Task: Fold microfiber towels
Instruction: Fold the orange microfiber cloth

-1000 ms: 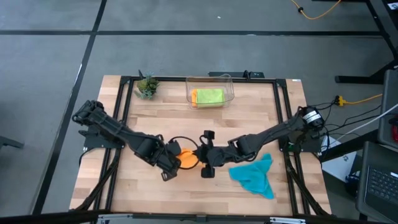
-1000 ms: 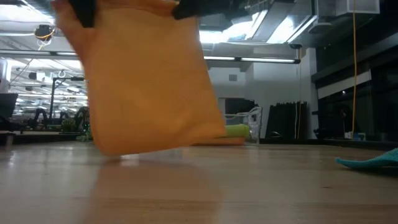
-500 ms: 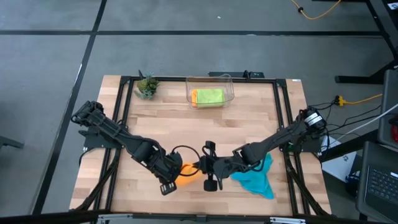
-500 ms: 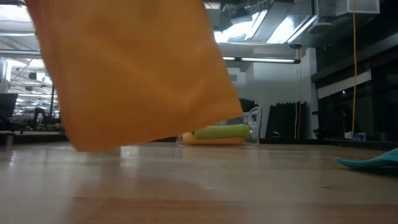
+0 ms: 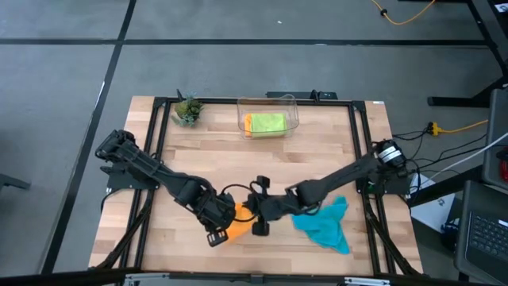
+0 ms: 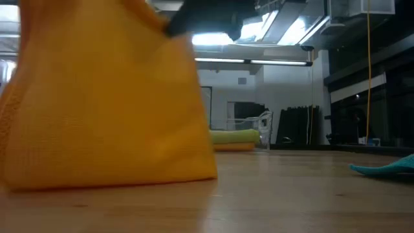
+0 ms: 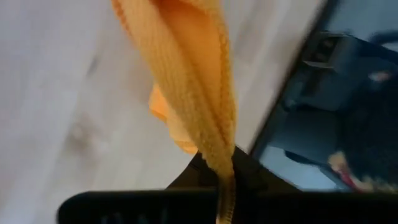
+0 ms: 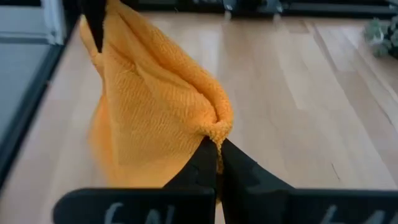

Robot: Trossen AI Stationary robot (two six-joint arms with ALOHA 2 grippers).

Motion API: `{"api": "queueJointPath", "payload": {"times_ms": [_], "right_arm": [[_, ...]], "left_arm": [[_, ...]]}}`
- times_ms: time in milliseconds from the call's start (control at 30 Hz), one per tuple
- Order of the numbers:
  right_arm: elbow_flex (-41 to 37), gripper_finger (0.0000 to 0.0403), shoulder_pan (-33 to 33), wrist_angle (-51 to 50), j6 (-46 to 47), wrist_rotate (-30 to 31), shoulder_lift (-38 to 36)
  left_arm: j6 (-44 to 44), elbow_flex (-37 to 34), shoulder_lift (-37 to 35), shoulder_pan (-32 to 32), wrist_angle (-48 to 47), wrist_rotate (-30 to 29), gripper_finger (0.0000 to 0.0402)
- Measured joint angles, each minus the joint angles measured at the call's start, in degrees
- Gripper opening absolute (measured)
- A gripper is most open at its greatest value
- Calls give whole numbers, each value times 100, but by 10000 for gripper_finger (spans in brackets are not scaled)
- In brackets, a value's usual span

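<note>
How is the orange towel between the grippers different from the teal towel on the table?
The orange towel is pinched by the left gripper and the right gripper, both shut on it; the teal towel is untouched. The orange one hangs, its lower edge at the table; the teal one lies crumpled. Both are unfolded.

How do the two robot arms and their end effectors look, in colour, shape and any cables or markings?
Both arms are dark, almost black, jointed segments. The left end effector and right end effector end in two slim black fingers tapering to points. A thin black cable loops near the left wrist. Pale markings show on the right end effector's front bar.
</note>
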Motion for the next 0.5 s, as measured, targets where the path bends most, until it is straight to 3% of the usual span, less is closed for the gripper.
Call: {"api": "queueJointPath", "payload": {"times_ms": [233, 500], "right_arm": [[-6, 2, -316, -16, -279, 14, 113], [-4, 2, -582, -97, -614, 354, 113]], "left_arm": [[352, 0, 347, 338, -903, -50, 0], [651, 0, 391, 656, -1672, -660, 0]]}}
